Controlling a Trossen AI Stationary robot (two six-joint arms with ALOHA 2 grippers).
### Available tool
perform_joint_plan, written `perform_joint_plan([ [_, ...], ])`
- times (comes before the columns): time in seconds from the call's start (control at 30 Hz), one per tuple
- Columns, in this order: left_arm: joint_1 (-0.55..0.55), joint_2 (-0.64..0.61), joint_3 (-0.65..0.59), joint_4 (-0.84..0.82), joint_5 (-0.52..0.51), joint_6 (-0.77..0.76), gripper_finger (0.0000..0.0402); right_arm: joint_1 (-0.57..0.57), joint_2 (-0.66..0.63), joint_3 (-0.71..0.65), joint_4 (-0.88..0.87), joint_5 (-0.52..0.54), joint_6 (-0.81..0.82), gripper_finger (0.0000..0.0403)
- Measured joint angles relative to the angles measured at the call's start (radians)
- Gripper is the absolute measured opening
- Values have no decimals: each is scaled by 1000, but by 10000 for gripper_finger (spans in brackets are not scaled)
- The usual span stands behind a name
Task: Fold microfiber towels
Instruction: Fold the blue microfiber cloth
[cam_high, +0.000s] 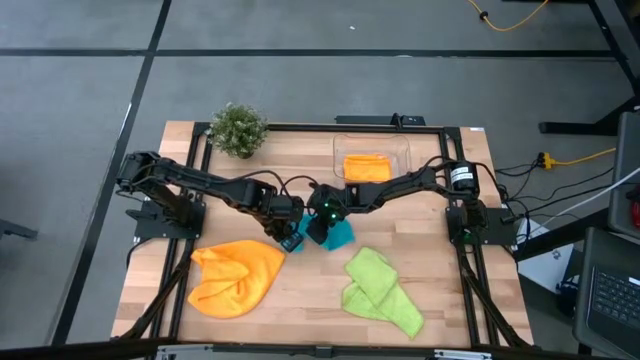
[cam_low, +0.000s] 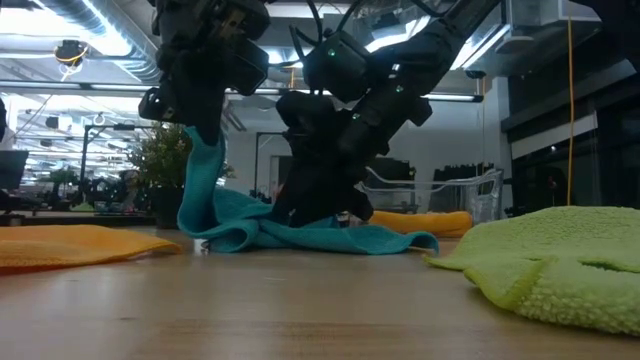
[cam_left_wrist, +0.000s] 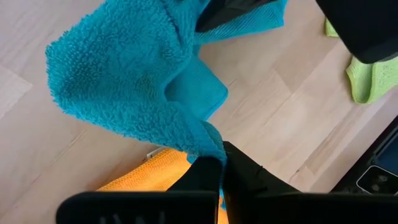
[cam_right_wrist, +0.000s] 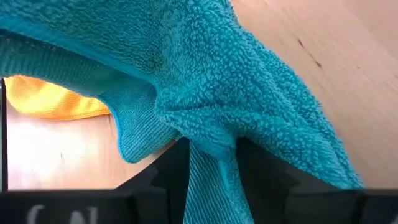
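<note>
- From above, the fuzzy teal blue microfiber towel (cam_high: 334, 234) is mostly buried under the two dark grippers, only a corner pokes out.
- Low view chops off the flat orange microfiber towel (cam_low: 70, 246) at the left edge and the lumpy lime green microfiber towel (cam_low: 560, 265) at the right.
- The second orange towel (cam_low: 430, 222) sits half behind the teal one.
- Clear plastic tub (cam_low: 440, 190) is partly blocked by an arm.

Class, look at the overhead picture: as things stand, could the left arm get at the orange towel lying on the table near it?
Probably not yet. The left hand is shut on a corner of the teal towel, so it is occupied. Otherwise the way looks free: the orange towel lies uncovered right beside that hand.
</note>
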Motion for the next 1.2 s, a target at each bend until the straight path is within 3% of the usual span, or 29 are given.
perform_joint_plan([
  [0.13,0,0,0,0,0,0,0,1,0,0,0,23,23,103],
  [0.37,0,0,0,0,0,0,0,14,0,0,0,112,-25,10],
  [0.73,-18,-6,1,-9,-31,52,0,20,-31,0,-36,75,-55,4],
  [1.03,-55,-47,6,-32,-132,55,0,34,-240,55,-367,186,-244,2],
  [1.2,-70,-88,74,-53,-224,128,0,59,-350,112,-527,196,-322,1],
])
